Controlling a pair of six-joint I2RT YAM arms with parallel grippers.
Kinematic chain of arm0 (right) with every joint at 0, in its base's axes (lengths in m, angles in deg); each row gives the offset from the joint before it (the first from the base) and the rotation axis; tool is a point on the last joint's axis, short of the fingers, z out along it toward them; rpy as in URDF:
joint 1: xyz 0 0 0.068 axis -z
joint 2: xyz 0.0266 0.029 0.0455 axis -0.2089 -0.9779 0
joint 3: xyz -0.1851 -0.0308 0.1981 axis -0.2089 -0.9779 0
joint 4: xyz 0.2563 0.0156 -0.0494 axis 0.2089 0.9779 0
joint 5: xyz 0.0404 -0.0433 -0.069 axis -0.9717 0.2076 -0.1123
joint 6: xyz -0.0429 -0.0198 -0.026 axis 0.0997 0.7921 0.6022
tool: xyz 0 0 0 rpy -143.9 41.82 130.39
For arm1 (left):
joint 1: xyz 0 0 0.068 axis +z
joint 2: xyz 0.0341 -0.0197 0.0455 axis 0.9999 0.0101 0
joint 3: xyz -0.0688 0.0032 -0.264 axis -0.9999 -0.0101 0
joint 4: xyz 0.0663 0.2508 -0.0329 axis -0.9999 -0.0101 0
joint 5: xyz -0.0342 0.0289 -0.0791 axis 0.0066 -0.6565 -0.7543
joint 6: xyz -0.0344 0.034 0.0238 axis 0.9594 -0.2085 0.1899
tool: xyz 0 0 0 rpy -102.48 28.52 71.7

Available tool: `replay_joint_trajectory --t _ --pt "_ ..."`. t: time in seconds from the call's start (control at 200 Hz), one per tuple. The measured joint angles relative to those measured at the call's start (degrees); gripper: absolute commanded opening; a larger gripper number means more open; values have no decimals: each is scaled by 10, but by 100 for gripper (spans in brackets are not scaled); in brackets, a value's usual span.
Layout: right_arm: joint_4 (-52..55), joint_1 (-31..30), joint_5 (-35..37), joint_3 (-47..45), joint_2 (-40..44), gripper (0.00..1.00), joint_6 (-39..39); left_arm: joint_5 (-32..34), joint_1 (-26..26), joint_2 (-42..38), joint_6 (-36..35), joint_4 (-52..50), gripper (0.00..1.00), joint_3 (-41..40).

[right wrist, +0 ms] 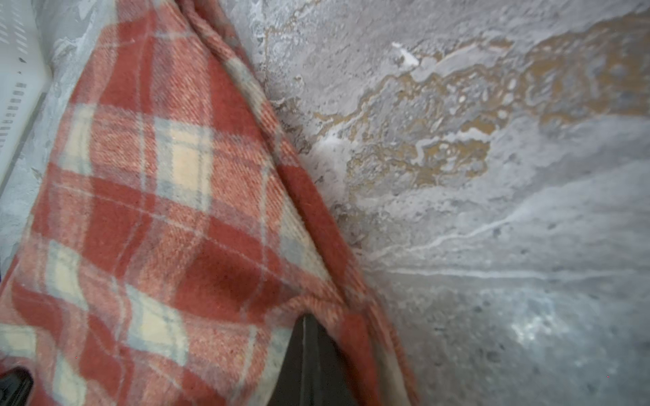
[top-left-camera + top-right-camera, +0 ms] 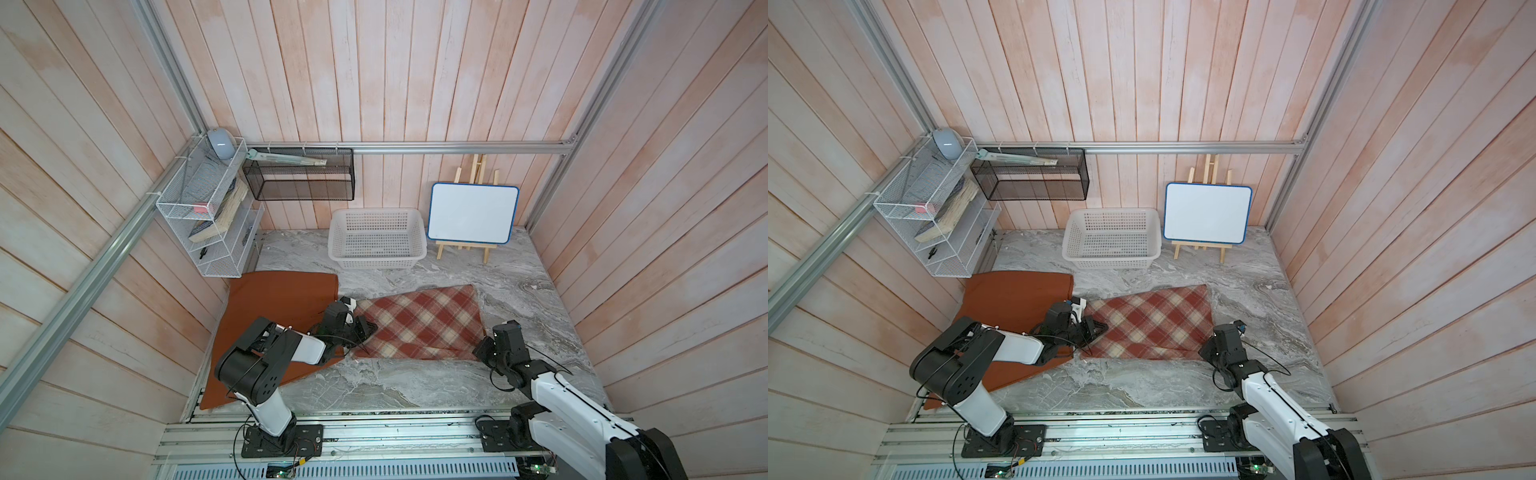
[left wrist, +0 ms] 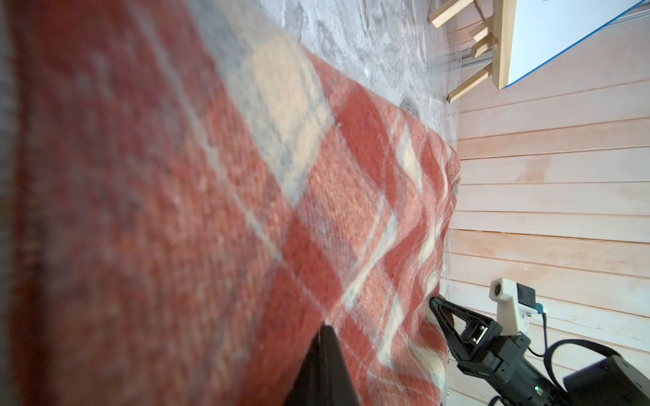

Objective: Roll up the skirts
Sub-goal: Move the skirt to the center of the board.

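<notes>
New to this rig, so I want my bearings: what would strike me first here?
The red-and-cream plaid skirt in the middle, with the left tool and the right tool each shut on one of its ends. Next, the orange skirt lying flat, partly under the left arm, and the white basket at the back beside a whiteboard.

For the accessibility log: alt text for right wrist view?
Close-up of the red-and-cream plaid skirt, its edge pinched in the shut right gripper. Grey marbled table fills the rest, with a white basket at one edge.

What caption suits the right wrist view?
Right gripper, jaws shut on the plaid skirt, above the marbled tabletop.
</notes>
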Motion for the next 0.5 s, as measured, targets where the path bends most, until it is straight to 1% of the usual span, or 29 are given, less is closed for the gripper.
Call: replay_joint_trajectory --t 0.085,0.15,0.22,0.27,0.315,0.335,0.39,0.415,0.445,0.475,0.5 --pt "0 3 -5 -2 4 0 1 -4 0 -8 -2 -3 10 0" --pt "14 2 -7 8 5 0 6 -4 1 -33 -8 -19 16 -2" --pt "34 3 -5 25 12 0 17 -2 2 -84 -19 -47 31 -2" --pt "47 2 -3 43 18 0 29 4 3 -135 -38 -72 37 2" --pt "56 2 2 64 21 0 40 14 3 -176 -45 -96 49 10" --pt "59 2 4 74 21 0 47 18 3 -194 -58 -106 51 14" --pt "66 -1 10 105 20 0 63 33 3 -242 -71 -132 54 27" --pt "69 -5 15 119 17 0 71 40 3 -263 -78 -142 58 33" --pt "70 -14 24 138 12 0 82 52 3 -291 -89 -155 59 38" --pt "71 -26 34 156 5 0 94 61 3 -318 -99 -167 55 42" --pt "71 -39 42 169 -1 0 101 71 3 -339 -104 -177 44 44"
